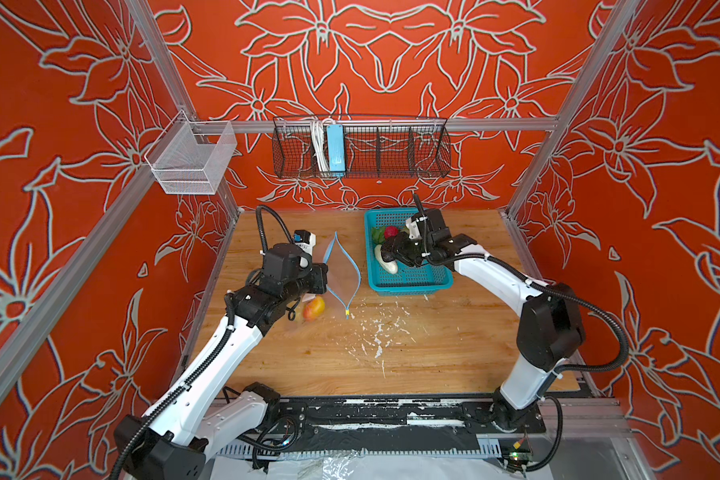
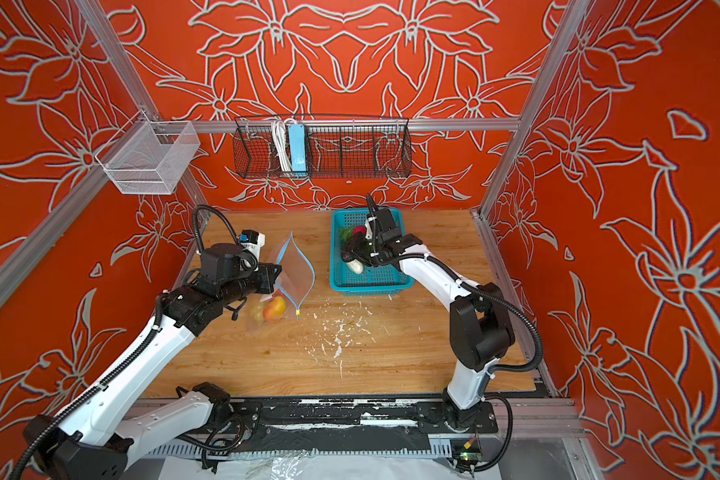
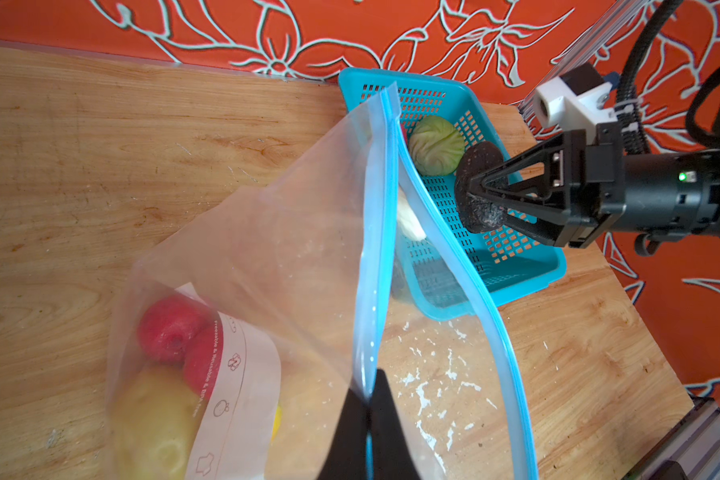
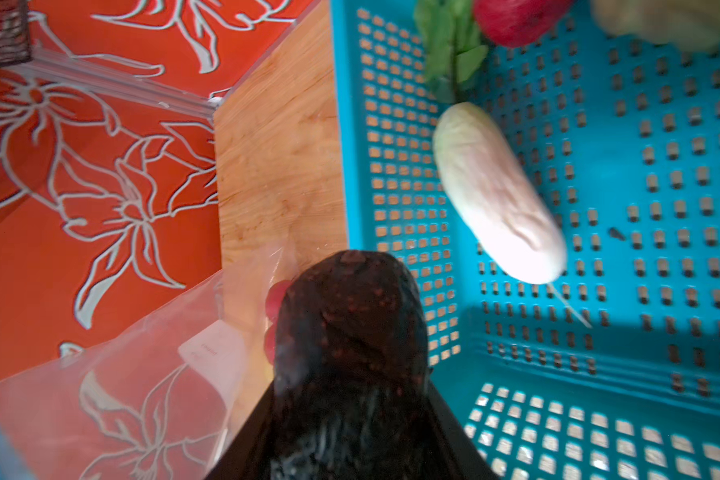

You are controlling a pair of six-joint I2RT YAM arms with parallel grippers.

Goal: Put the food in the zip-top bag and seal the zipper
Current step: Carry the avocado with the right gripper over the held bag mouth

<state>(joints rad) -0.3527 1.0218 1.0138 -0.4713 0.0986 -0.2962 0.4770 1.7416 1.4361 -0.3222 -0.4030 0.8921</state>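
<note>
The clear zip-top bag (image 1: 341, 272) (image 3: 292, 257) stands with its mouth open on the wooden table. Its blue zipper (image 1: 356, 270) (image 3: 454, 257) bows apart and ends in a yellow tab (image 1: 347, 311). My left gripper (image 1: 325, 276) (image 3: 370, 399) is shut on one lip of the bag. Red fruit (image 3: 171, 328) and a yellow potato (image 3: 154, 419) lie inside. My right gripper (image 1: 387, 251) (image 3: 470, 193) is shut on the black piece (image 3: 481, 160) (image 4: 350, 316), held over the teal basket (image 1: 433, 274). The basket holds a cabbage (image 3: 435, 145), a white radish (image 4: 499, 195), a green leaf (image 4: 449, 54) and a red berry (image 1: 390, 232).
The teal basket stands right of the bag, near the table's back edge. A black wire basket (image 1: 362, 149) and a white mesh basket (image 1: 192, 158) hang on the frame above the table. White flecks (image 1: 375, 332) mark the wood in front of the bag.
</note>
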